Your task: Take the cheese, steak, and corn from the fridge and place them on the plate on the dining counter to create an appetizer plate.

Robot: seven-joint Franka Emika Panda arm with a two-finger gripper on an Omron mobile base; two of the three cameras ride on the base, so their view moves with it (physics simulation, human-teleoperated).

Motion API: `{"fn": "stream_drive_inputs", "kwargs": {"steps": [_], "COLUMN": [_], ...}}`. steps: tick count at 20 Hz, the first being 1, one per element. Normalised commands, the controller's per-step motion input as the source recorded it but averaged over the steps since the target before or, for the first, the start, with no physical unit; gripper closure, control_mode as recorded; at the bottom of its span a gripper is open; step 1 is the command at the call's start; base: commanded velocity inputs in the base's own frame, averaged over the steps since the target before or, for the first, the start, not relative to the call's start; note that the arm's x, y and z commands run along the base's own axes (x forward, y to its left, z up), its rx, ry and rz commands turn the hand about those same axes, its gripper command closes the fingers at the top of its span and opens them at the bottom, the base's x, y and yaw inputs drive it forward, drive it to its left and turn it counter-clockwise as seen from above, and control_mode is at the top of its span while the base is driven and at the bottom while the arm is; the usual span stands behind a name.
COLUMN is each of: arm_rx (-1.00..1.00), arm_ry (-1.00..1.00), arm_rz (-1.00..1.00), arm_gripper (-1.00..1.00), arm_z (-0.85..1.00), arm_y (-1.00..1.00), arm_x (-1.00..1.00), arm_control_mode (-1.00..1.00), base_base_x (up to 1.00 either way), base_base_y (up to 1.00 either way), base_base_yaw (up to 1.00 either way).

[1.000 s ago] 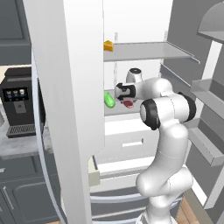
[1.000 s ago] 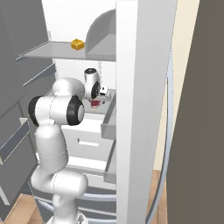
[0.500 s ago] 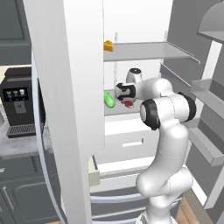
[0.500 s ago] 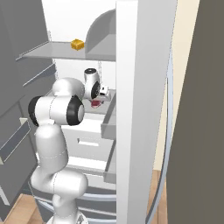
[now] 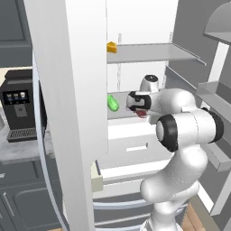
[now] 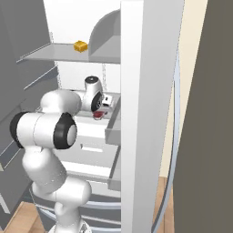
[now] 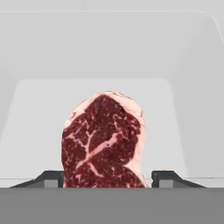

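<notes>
Reaching into the open fridge (image 5: 81, 113), the white arm has its gripper (image 7: 106, 178) at the middle shelf (image 5: 124, 110), near the centre of the left base frame. Seen from the hand, the steak (image 7: 103, 141) sits between the two dark fingertips (image 7: 164, 177), which stand part-way closed at its sides near the bottom of the frame. Whether the tips actually press on the meat I cannot tell. From the right base camera the steak (image 6: 98, 115) shows as a dark red patch just below the gripper (image 6: 101, 108), left of centre. The corn (image 5: 113, 103) lies on the same shelf, just left of the hand in the left base frame. The cheese (image 5: 111, 47) rests on the shelf above, toward the upper middle, and appears in the upper left of the right base frame (image 6: 80, 46).
</notes>
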Motion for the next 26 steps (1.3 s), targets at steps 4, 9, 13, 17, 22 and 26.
{"fn": "stream_drive_inputs", "kwargs": {"steps": [4, 9, 13, 17, 22, 26], "arm_rx": [0.0, 0.0, 0.0, 0.0, 0.0, 0.0], "arm_ry": [0.0, -0.08, -0.04, 0.0, -0.05, -0.01], "arm_rz": [0.08, 0.09, 0.03, 0.0, 0.01, 0.01], "arm_gripper": [1.0, 1.0, 1.0, 1.0, 1.0, 1.0], "arm_z": [0.39, 0.87, 0.61, 0.2, 0.29, 0.08], "arm_y": [0.0, 0.0, 0.0, 0.0, 0.0, 0.0], "arm_x": [-1.0, -1.0, -0.91, -0.59, -0.75, -0.16], "arm_control_mode": [-1.0, -1.0, -1.0, -1.0, -1.0, 1.0], "base_base_x": [0.0, 0.0, 0.0, 0.0, 0.0, -0.52], "base_base_y": [0.0, 0.0, 0.0, 0.0, 0.0, 0.0], "base_base_yaw": [0.0, 0.0, 0.0, 0.0, 0.0, 0.02]}}
